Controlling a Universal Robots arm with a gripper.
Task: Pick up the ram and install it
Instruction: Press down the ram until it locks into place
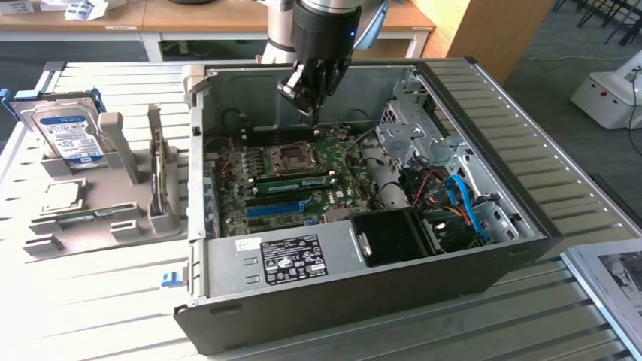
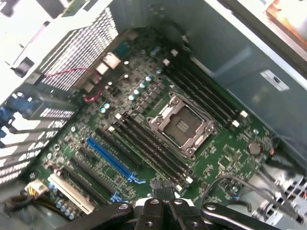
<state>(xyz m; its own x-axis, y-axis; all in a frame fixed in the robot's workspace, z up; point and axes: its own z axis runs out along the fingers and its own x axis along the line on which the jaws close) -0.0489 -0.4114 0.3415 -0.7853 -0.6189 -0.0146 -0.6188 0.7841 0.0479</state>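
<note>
Green ram (image 1: 293, 180) seated in motherboard (image 1: 291, 177) slot beside the socket; gripper (image 1: 307, 105), jaws closed and empty, above the board; install not yet done, ram in the tray still to be picked up.

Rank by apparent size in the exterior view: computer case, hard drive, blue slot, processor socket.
1. computer case
2. hard drive, though it lies at a different distance from the camera
3. and 4. blue slot and processor socket look alike, so unranked.
</note>
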